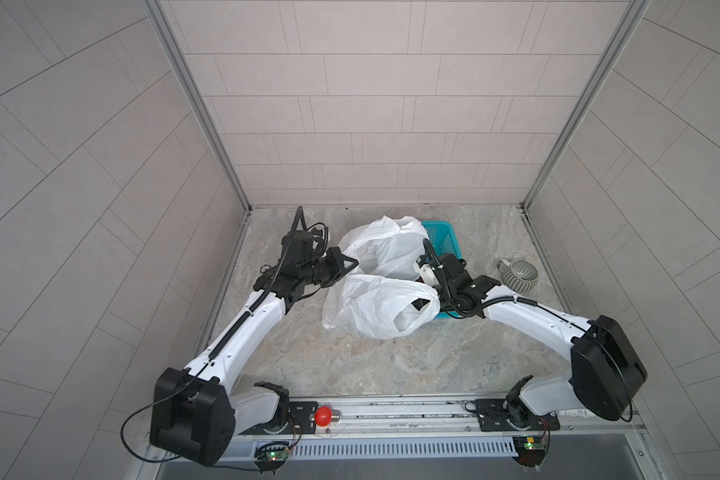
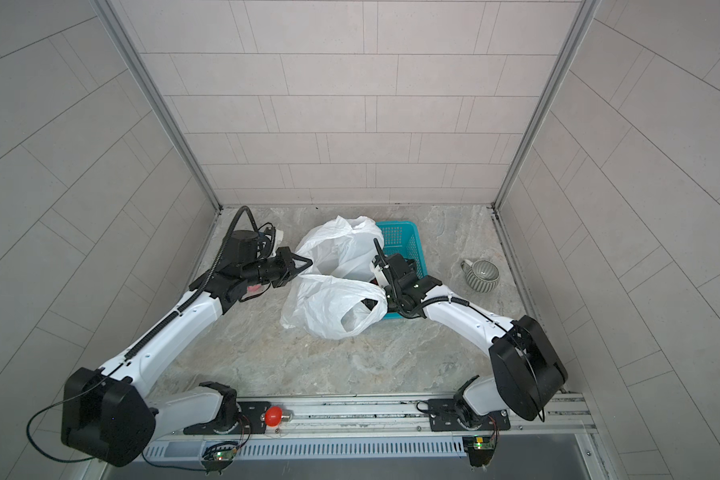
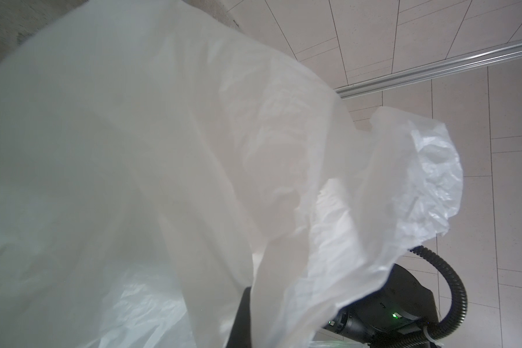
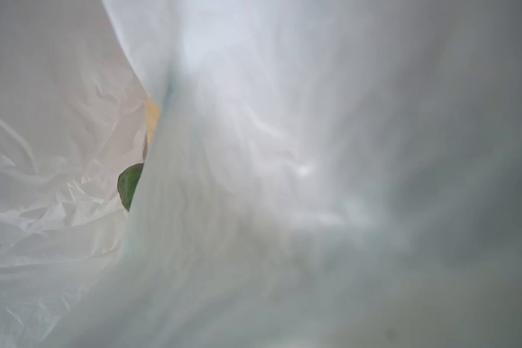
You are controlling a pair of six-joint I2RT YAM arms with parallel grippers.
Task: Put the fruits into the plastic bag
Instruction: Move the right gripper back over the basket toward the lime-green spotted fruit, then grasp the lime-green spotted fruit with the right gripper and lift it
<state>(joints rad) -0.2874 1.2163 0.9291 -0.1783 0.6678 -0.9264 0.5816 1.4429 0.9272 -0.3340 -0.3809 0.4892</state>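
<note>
1. Desk (image 1: 371, 365) of grey marbled stone carries the plastic bag (image 1: 375, 309) at its middle, toward the far edge. In both top views the bag (image 2: 329, 307) is white and crinkled, with one lobe raised at the back and one slumped in front.
2. The left gripper (image 1: 353, 263) reaches in from the desk's left side. Its jaws are closed tight, pinching the left edge of the raised lobe. In the left wrist view the bag's film (image 3: 163, 150) fills most of the frame.
3. The right gripper (image 1: 420, 305) comes in from the right and its jaws are buried under the front lobe. Only a dark piece of them shows through a handle loop. I cannot tell how wide its jaws stand or whether they hold anything.
4. The right wrist view looks in among the bag's folds (image 4: 58, 150). A dark green fruit (image 4: 128, 185) and, just beside it, a sliver of a pale yellow fruit (image 4: 152, 116) lie there, both half hidden by a near fold.
5. A teal basket (image 1: 441, 232) sits behind the bag and to its right, touching it and partly covered by it. The right arm's wrist hangs over it.
6. A grey ribbed mug (image 1: 520, 274) stands near the right edge, apart from the basket.
7. A red bulb (image 1: 324, 415) lies on the metal rail along the near edge, close to the left arm's base.
</note>
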